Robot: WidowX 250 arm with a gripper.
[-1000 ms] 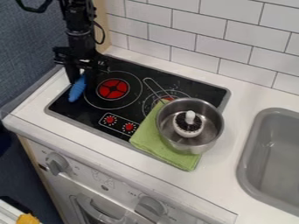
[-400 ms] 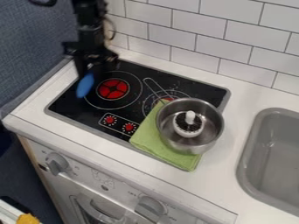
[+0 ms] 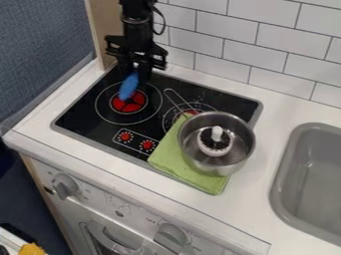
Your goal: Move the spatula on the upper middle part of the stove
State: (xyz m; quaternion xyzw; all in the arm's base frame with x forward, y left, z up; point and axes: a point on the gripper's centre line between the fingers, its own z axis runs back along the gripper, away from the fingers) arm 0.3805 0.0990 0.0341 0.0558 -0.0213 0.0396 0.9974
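- Blue spatula (image 3: 128,86), clamped in the robot's black hand (image 3: 134,73), swings from the stove's (image 3: 83,118) left side to the left burner's (image 3: 136,105) far part, nearing its upper-middle goal.
- Counted: one spatula, one metal pot (image 3: 243,149), one green cloth (image 3: 169,158), two red stove dials (image 3: 125,136).

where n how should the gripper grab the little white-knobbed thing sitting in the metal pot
Best by its white knob, coming straight down from above. The knob stands up from the middle of a wider round body, and the pot's wall rings it, so a low sideways approach would likely be blocked.
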